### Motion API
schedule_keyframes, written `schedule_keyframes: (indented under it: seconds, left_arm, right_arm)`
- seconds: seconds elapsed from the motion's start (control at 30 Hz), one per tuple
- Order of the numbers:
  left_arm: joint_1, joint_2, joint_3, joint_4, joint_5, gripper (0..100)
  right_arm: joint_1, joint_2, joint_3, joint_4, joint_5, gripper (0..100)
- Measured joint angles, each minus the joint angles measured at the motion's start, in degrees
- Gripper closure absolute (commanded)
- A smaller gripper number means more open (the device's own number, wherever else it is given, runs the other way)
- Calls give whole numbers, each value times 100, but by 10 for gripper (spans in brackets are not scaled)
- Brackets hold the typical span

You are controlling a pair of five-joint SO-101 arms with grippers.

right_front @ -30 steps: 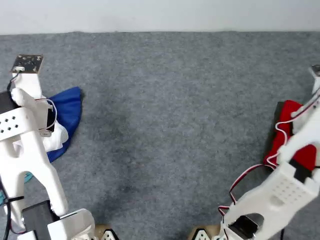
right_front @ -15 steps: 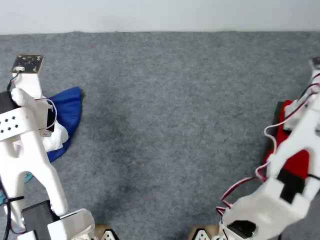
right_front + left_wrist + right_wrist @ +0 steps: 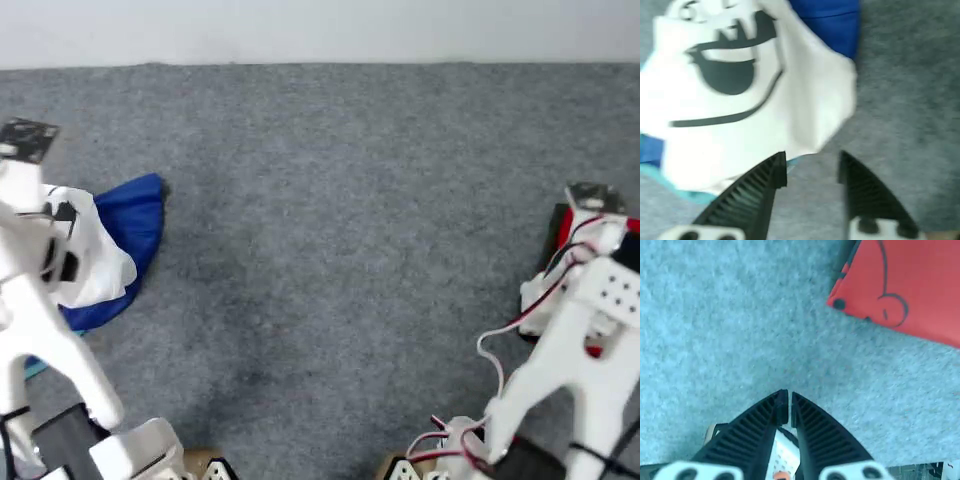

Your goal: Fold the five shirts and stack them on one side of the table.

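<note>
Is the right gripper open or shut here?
Shut: in its wrist view the right gripper has both tips touching, nothing between them.

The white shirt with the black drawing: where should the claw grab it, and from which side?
On the white shirt, probably the rounded corner reaching onto the grey mat just ahead of the open left gripper. Coming low from the mat side, one finger could slip under that edge without catching the blue shirt beneath.
</note>
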Motion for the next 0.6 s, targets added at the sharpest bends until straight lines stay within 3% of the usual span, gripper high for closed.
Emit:
schedule_keyframes:
  seconds: [0.17, 0.4, 0.6]
  left_arm:
    - [-466, 352, -79, -571, -1081, 760]
    - [-519, 1451, -79, -1582, -1389, 767]
    - [-519, 2048, -79, -2251, -1530, 994]
  right_arm:
    - [0, -431, 545, 0, 0, 990]
    - [0, -818, 1029, 0, 0, 990]
    - [0, -1415, 1160, 0, 0, 990]
